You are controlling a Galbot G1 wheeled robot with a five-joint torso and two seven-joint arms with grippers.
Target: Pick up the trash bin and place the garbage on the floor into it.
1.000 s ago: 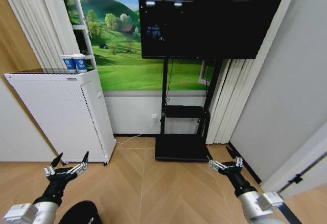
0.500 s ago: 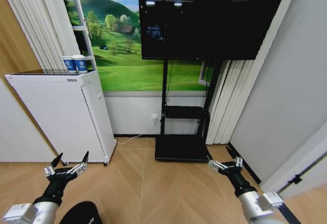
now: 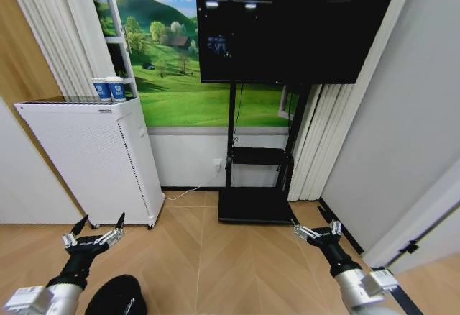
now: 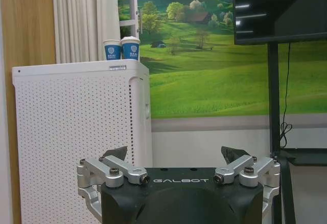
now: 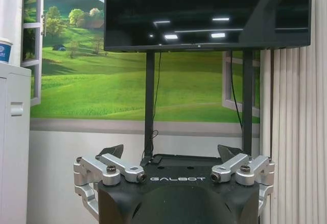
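A black round shape that looks like the trash bin (image 3: 115, 295) sits on the wooden floor at the bottom edge of the head view, just right of my left forearm. The garbage is out of view. My left gripper (image 3: 99, 223) (image 4: 176, 155) hovers open above the floor, in front of the white cabinet and beyond the bin, holding nothing. Over bare floor at the right, my right gripper (image 3: 316, 229) (image 5: 168, 150) is also open and empty, facing the TV stand.
A white perforated cabinet (image 3: 93, 157) (image 4: 76, 132) on wheels stands at the left, with two blue-and-white paper cups (image 3: 109, 88) on top. A large TV (image 3: 287, 24) on a black stand (image 3: 255, 214) stands straight ahead. A grey wall runs along the right.
The whole picture has drawn in a little toward the middle, so the camera has backed away. Both arms hold the same pose with their grippers still open.
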